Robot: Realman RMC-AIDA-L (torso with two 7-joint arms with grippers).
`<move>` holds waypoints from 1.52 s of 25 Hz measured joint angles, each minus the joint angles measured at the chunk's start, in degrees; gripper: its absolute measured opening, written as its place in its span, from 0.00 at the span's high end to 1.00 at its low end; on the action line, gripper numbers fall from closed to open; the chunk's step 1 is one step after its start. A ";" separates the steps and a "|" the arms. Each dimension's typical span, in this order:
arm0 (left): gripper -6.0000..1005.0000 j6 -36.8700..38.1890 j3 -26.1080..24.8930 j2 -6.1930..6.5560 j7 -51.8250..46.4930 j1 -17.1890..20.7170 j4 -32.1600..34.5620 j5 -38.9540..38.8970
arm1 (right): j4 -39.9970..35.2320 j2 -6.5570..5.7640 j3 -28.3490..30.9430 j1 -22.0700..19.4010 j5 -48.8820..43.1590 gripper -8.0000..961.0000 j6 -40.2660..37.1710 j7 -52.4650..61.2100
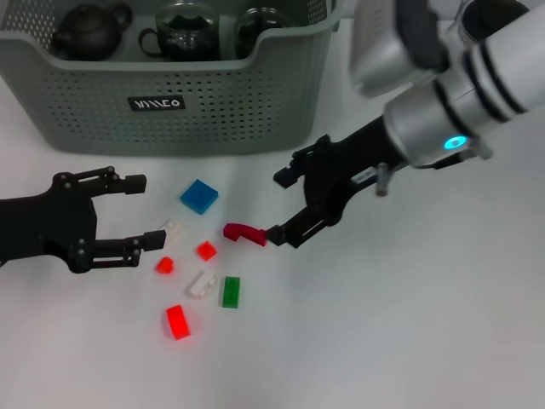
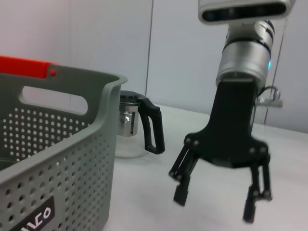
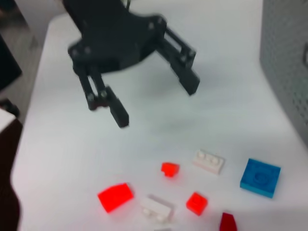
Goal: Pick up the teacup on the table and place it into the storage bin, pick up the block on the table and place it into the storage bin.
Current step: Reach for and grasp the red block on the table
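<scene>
Bin: grey-green storage bin (image 1: 170, 102) w/ perforated walls sitting at far side of white table (image 1: 409, 324); cut-out handle showing in left wrist view
Label: small black tag (image 1: 155, 104) on bin's front wall, white lettering showing upside down from head cam, not readable for sure
In bin: dark teapot (image 1: 89, 32) at robot's left, dark teacup (image 1: 183, 36) mid, another dark cup (image 1: 255, 30) beside it
Blocks: lying loose on table in front of bin, between the two grippers – blue block (image 1: 199, 196), dark red block (image 1: 243, 233), small red block (image 1: 205, 250), another small red block (image 1: 164, 265), larger red block (image 1: 177, 321), white block (image 1: 173, 228), second white block (image 1: 199, 285), green block (image 1: 230, 291)
Right gripper (image 1: 285, 204): fingers spread wide, holding nothing, lower fingertip hovering well above table, near dark red block only as seen from head cam; not touching it
Left gripper (image 1: 145, 210): over table at robot's left, fingers gaping wide, holding nothing; lower fingertip well above level of first white block
Off to side: glass pot w/ black handle (image 2: 139, 127) standing on table past bin's corner, in left wrist view
</scene>
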 joint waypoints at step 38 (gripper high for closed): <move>0.17 -3.14 -0.42 -0.71 0.00 0.47 -1.09 -0.63 | 7.09 0.88 -32.50 -0.23 18.29 0.46 31.89 -1.03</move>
